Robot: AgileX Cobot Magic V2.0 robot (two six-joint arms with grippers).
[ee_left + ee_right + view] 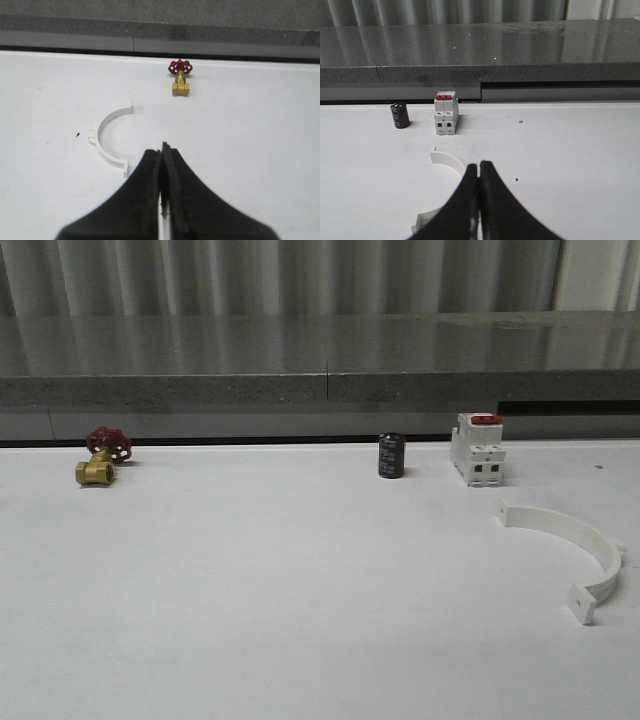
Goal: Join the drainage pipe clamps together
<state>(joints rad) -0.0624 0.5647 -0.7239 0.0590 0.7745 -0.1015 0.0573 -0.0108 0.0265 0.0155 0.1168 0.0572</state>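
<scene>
Nothing grabbed yet: both halves lying flat and well apart on the tabletop [300,590], one clamp half [575,545] near the switch [477,450], the other clamp half [110,140] near the brass valve [180,80], left tool [162,155] and right tool [479,172] pinched closed, empty, hovering near each.

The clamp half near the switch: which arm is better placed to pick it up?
The right arm. The clamp half lies just ahead of the right gripper, by the switch. The left gripper faces another clamp half.
</scene>
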